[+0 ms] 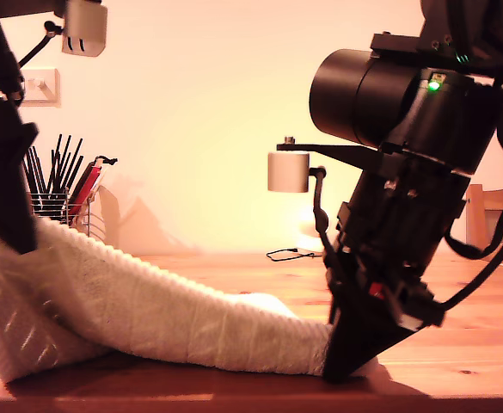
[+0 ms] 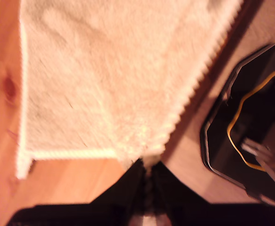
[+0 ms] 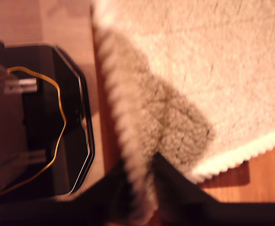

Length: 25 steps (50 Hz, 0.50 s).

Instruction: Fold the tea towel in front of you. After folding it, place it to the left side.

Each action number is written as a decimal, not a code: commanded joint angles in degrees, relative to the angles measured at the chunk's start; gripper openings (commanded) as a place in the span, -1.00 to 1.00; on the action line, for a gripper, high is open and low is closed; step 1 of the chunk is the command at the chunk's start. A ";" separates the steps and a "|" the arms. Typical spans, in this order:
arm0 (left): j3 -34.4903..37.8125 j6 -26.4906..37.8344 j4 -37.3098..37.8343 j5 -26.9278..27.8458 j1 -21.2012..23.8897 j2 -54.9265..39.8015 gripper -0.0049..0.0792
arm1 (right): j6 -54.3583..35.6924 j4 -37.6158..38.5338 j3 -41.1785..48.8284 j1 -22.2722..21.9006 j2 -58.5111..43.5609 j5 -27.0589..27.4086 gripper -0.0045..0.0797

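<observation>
The cream-white fluffy tea towel point(image 1: 148, 314) lies along the wooden table point(image 1: 475, 344), raised at the exterior view's left and sloping down to the right. In the first wrist view my first gripper point(image 2: 146, 169) is shut on a corner of the tea towel point(image 2: 109, 75) at its corded hem. In the second wrist view my second gripper point(image 3: 139, 176) is shut on the hem of the tea towel point(image 3: 212, 61), which folds up over itself and casts a shadow. The exterior view shows one arm's gripper point(image 1: 15, 232) holding the raised end and another arm's gripper point(image 1: 347, 366) pinching towel low at the table. Which arm is which I cannot tell.
A wire holder of black sticks point(image 1: 62, 185) stands at the back on the exterior view's left. A thin cable point(image 1: 294, 254) lies on the table at the back. A black arm base point(image 2: 250, 117) point(image 3: 34, 127) sits beside the towel. A small white round camera point(image 1: 288, 170) hangs on the arm.
</observation>
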<state>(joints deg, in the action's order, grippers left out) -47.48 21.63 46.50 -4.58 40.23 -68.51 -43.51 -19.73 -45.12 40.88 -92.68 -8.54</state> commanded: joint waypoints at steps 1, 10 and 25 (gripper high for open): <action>-0.44 0.33 1.25 0.57 -0.26 -0.17 -0.93 | 0.00 -1.16 -0.98 -0.13 0.55 0.22 -0.93; -0.44 -0.68 4.96 4.92 0.07 -0.11 -0.93 | 0.00 -4.33 -2.69 -0.13 3.19 1.46 -0.92; -0.44 -0.87 10.78 13.53 0.07 -0.11 -0.93 | -0.02 -12.28 -7.69 -0.13 6.12 1.42 -0.92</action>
<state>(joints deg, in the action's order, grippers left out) -47.48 21.15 56.53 7.97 40.25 -68.51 -43.53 -31.00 -52.47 40.86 -86.30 -6.94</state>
